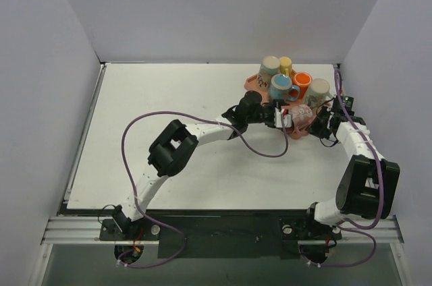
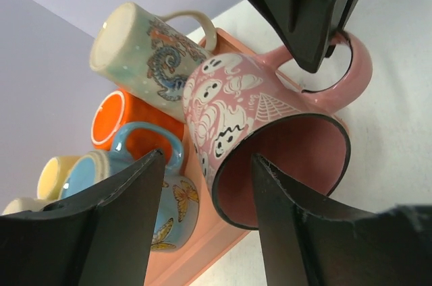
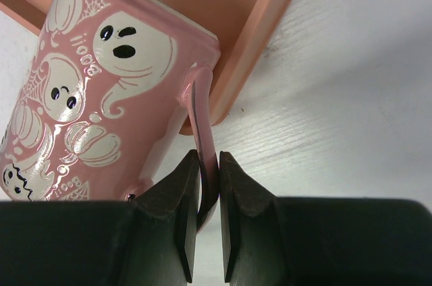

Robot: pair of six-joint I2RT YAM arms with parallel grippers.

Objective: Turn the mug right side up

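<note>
The pink ghost-patterned mug [image 1: 302, 119] is tilted on its side above the near edge of the pink tray [image 1: 252, 83]. Its mouth faces my left gripper. My right gripper [image 3: 209, 171] is shut on the mug's handle [image 3: 201, 121]; it sits right of the mug in the top view [image 1: 323, 124]. My left gripper [image 2: 206, 164] is open, its fingers either side of the mug's [image 2: 229, 104] lower rim, one finger in front of the dark red mouth. The mug body [image 3: 81, 97] is held up above the tray's edge [image 3: 250, 43].
Other mugs stand on the tray behind the pink one: a cream patterned one [image 2: 142, 50], an orange one [image 2: 121, 121], a blue butterfly one [image 2: 162, 212] and a yellow one [image 2: 57, 175]. Grey walls close in behind and to the right.
</note>
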